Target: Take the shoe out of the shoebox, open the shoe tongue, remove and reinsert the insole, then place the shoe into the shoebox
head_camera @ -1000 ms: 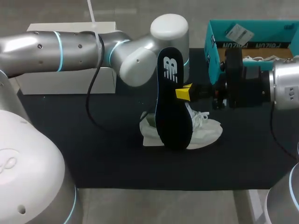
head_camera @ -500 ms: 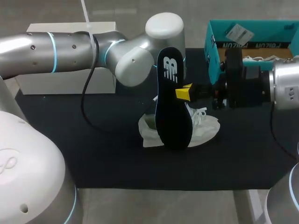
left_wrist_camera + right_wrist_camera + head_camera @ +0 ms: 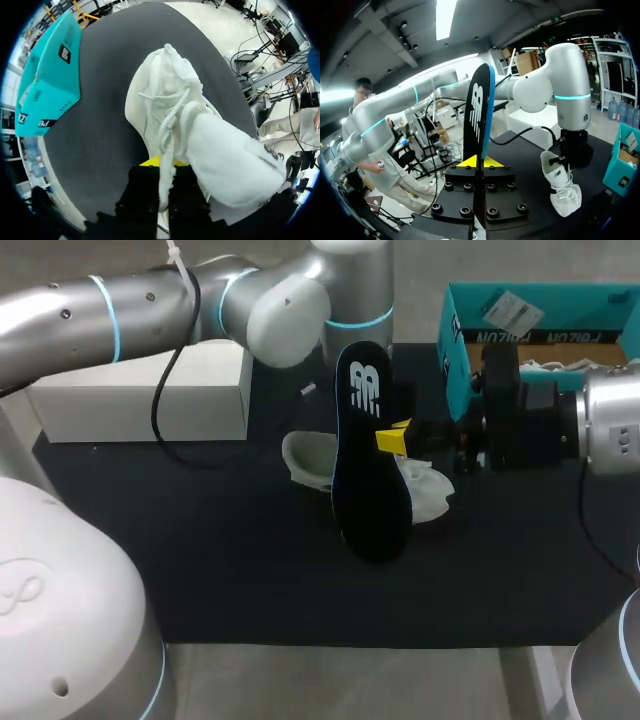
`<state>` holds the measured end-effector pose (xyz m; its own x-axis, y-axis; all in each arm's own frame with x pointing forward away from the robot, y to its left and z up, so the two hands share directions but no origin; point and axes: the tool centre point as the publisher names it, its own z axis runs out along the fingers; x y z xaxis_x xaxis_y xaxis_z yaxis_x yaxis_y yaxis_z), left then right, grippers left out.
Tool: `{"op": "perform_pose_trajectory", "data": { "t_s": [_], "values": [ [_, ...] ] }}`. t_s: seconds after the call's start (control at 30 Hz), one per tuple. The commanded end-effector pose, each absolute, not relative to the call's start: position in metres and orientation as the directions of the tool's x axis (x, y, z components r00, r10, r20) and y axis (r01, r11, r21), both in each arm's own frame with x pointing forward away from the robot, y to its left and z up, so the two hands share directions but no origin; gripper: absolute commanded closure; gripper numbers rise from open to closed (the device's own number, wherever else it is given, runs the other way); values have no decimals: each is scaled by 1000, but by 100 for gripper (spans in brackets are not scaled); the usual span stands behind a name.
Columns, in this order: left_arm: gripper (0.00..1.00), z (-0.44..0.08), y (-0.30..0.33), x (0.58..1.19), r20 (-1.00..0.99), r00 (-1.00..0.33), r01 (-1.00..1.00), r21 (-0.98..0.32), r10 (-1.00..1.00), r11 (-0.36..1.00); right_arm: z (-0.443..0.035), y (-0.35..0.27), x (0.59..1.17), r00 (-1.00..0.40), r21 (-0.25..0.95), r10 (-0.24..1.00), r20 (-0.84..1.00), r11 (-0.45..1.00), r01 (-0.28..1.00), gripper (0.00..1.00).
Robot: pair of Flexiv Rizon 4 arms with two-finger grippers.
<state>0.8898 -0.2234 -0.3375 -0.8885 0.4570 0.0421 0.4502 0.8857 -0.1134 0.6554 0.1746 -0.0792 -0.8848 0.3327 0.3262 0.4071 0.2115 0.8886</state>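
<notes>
My right gripper (image 3: 393, 438) is shut on a dark insole (image 3: 368, 455) and holds it upright on edge above the mat; its yellow tips (image 3: 479, 161) pinch the insole (image 3: 477, 112) at mid-length. The white shoe (image 3: 305, 460) is partly hidden behind the insole, its heel end raised off the mat. My left arm (image 3: 290, 310) comes down over it, but the insole hides that gripper in the head view. In the left wrist view my left gripper (image 3: 162, 162) is shut on the laced top edge of the shoe (image 3: 200, 130). From the right wrist the shoe (image 3: 564, 192) hangs under the left arm.
The teal shoebox (image 3: 540, 315) stands open at the back right, also seen as the teal box (image 3: 47, 85) ahead of the left gripper. A white box (image 3: 150, 390) sits at the back left. A black mat (image 3: 240, 570) covers the table.
My left gripper has shut on the shoe and the left arm has risen and drawn back, lifting and turning the shoe. The right arm and insole have not moved.
</notes>
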Motion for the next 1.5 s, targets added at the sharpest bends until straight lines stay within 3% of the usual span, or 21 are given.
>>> {"op": "perform_pose_trajectory", "data": {
  "t_s": [0.03, 0.1, 0.3, 0.5, 0.6, 0.93, 1.5],
  "values": [
    [100, -325, -228, 888, 264, -98, 971, -188, 960, 151, -80, 176, 654, -884, 889, 336, 326, 209, 407, 100],
    [100, -322, -226, 881, 243, 41, 989, -149, 969, -5, -80, 176, 654, -884, 889, 336, 326, 209, 407, 100],
    [100, -318, -217, 879, 199, 225, 974, -45, 954, -221, -80, 176, 654, -884, 889, 336, 326, 209, 407, 100],
    [100, -313, -219, 891, 123, 420, 908, -58, 899, -416, -80, 176, 654, -884, 889, 336, 326, 209, 407, 100],
    [100, -308, -225, 899, 55, 333, 941, -77, 941, -329, -80, 176, 654, -884, 889, 336, 326, 209, 407, 100],
    [100, -308, -225, 899, 55, 333, 941, -77, 941, -329, -80, 176, 654, -884, 889, 336, 326, 209, 407, 100],
    [100, -333, -247, 893, 145, 118, 988, 85, 982, -131, -80, 176, 654, -884, 889, 336, 326, 209, 407, 100]
  ]
}}
